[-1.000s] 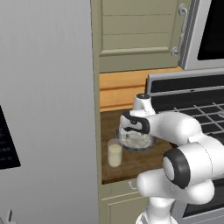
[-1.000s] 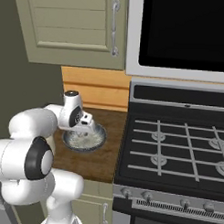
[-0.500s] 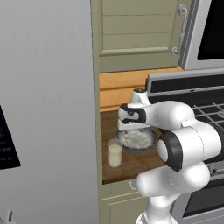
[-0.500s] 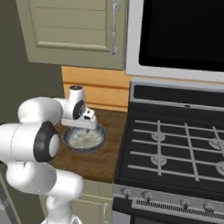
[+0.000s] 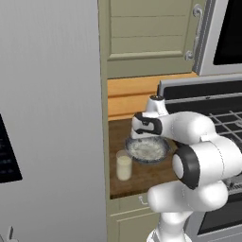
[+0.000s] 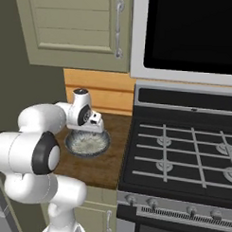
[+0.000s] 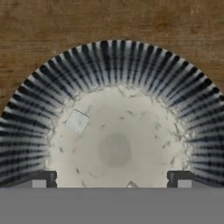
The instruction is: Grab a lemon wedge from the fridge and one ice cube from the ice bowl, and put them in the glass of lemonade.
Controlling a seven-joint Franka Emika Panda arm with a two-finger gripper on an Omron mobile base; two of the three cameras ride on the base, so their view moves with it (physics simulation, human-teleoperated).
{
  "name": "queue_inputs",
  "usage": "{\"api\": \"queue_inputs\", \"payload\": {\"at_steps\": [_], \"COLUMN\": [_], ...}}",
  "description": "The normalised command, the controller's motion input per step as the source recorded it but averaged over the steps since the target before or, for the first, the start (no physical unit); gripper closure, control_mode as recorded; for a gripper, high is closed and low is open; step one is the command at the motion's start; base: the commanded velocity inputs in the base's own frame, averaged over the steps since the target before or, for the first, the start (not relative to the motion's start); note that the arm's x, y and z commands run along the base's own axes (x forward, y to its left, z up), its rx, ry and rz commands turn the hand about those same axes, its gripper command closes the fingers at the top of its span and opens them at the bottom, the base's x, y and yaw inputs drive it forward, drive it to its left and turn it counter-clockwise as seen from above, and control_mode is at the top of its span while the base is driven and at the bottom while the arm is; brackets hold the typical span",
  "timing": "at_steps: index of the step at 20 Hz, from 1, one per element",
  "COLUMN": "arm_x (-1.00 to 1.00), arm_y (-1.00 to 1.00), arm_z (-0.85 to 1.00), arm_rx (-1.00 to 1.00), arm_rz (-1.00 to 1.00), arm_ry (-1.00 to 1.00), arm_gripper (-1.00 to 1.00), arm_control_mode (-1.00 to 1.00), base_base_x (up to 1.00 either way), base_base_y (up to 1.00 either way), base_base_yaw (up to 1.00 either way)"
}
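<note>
The ice bowl (image 5: 147, 150) is a shallow grey bowl with a whitish speckled inside, standing on the wooden counter (image 5: 142, 177). My gripper (image 5: 143, 137) hangs just above it, pointing down, jaws open and empty. In the hand view the bowl (image 7: 113, 61) spreads beneath the gripper (image 7: 112, 179), and one pale square ice cube (image 7: 77, 121) lies left of the bowl's middle, between and beyond the fingertips (image 7: 43, 178). The glass of lemonade (image 5: 124, 166) stands left of the bowl, beside the grey fridge (image 5: 52, 118). The lemon wedge is out of view.
A black gas stove (image 6: 183, 148) borders the counter on the right, its edge close to the bowl (image 6: 87, 144). Sage-green wall cabinets (image 6: 78, 31) hang above. The fridge side walls in the counter on the left.
The hand has shifted slightly up and back over the bowl while the arm's elbow swung round. The jaws stayed open. Bowl and glass have not moved.
</note>
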Motion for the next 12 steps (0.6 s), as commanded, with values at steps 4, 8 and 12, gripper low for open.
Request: {"api": "queue_inputs", "payload": {"at_steps": [4,8,12], "arm_x": [0.0,-0.07,-0.26], "arm_y": [-0.08,-0.02,-0.14], "arm_z": [-0.22,-0.1,-0.04], "arm_rx": [0.0,0.0,0.0], "arm_rz": [0.0,0.0,0.0], "arm_ry": [-0.01,0.0,0.01], "arm_gripper": [-1.0,-1.0,-1.0], "arm_control_mode": [-1.0,-1.0,-1.0], "base_base_x": [0.0,0.0,0.0], "base_base_y": [0.0,0.0,0.0], "base_base_yaw": [0.0,0.0,0.0]}}
